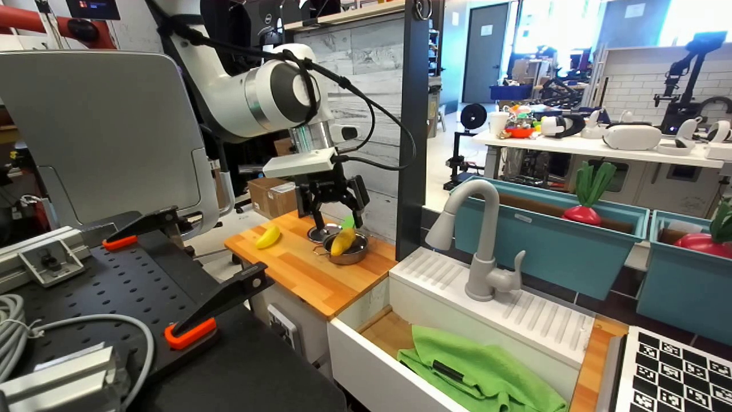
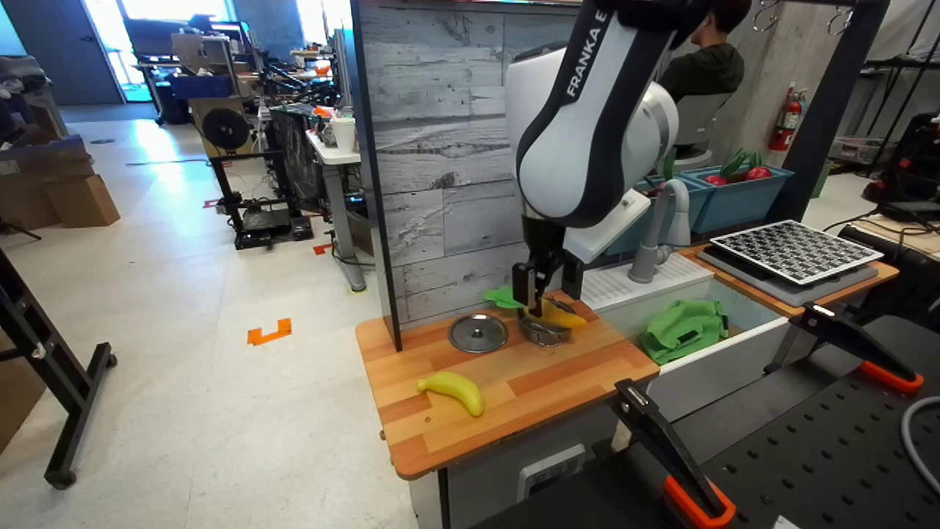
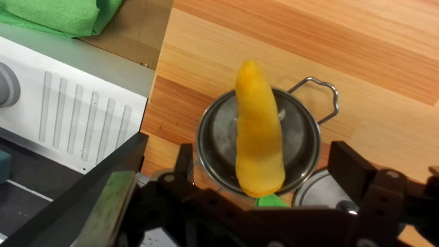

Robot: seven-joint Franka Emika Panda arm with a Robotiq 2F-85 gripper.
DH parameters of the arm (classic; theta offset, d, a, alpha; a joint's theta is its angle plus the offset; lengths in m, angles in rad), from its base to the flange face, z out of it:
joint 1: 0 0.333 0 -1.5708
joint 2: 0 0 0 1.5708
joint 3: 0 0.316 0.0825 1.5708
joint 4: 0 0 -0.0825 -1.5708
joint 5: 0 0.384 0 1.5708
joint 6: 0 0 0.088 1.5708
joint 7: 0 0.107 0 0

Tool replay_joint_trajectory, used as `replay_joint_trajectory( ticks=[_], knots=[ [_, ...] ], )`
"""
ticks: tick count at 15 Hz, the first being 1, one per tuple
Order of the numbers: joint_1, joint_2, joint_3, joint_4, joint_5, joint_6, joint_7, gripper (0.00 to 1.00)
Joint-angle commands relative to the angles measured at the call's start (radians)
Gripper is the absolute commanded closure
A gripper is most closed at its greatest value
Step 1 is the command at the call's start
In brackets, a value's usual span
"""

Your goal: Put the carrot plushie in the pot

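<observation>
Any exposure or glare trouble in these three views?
Both exterior views: background windows blown out; in an exterior view, glare streaks the pale floor. Wrist view: claw very dark, a bright glint on the rim of the steel pot, carrot plushie well lit with a clear outline.

One carrot point(image 3: 259, 130), one pot point(image 3: 221, 137), one lid point(image 2: 478, 333), one banana point(image 2: 453, 386), one pincer point(image 1: 338, 223), one sink point(image 1: 360, 366), one tap point(image 1: 489, 246), one cloth point(image 1: 486, 366) and one patterned board point(image 2: 797, 251) are counted, together with two planters point(image 1: 549, 240) and, in both exterior views, two clamps point(image 2: 670, 444).
</observation>
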Motion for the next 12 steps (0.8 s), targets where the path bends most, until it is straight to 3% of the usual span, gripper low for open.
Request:
replay_joint_trajectory(
  ticks=[1,2,3,12],
  knots=[
    [0.032,-0.126,-0.024,-0.159,-0.018,0.075,0.026,0.0],
    [0.032,-0.146,-0.016,-0.178,-0.015,0.075,0.017,0.0],
    [0.011,-0.071,-0.004,-0.087,0.001,0.04,0.002,0.0],
    [0.018,-0.124,-0.002,-0.147,-0.002,0.041,0.004,0.0]
  ],
)
